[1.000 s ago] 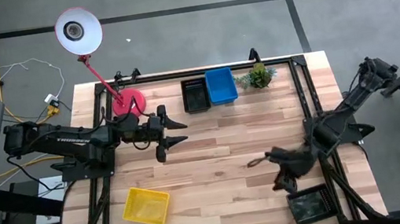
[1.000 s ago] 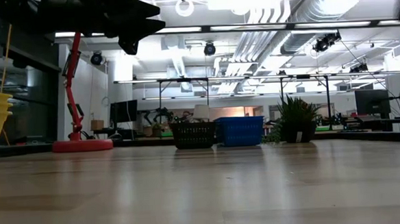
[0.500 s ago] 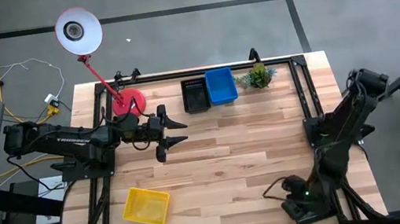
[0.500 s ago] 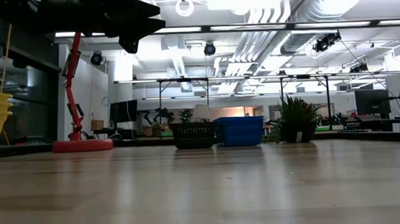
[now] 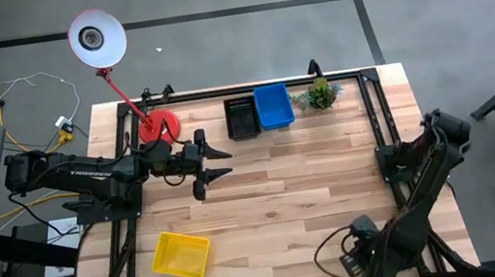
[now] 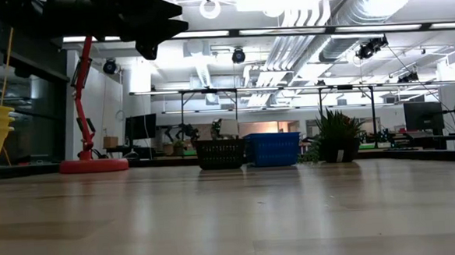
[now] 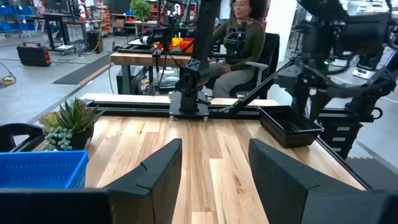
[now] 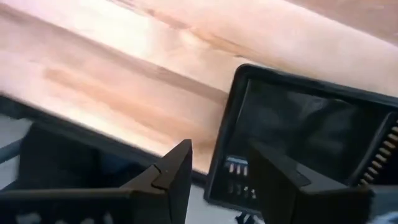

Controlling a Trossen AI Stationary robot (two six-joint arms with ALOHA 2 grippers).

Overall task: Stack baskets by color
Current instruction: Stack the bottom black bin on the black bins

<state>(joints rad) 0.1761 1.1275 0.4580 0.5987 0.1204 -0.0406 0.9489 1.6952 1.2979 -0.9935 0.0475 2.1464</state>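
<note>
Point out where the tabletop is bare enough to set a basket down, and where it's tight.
Bare: the table's middle, between the left gripper, the yellow basket and the right gripper. Crowded: the far edge, where lamp base, black basket, blue basket and plant line up.

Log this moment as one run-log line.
left gripper: open, idle mid-table | right gripper: open, over black basket at near-right corner | not gripped

Left gripper [image 5: 221, 161] hangs mid-air, arm stretched level, fingers [image 7: 158, 168] spread apart. Right gripper [image 5: 353, 262] low, arm folded steeply down, fingers [image 8: 174, 171] parted.
</note>
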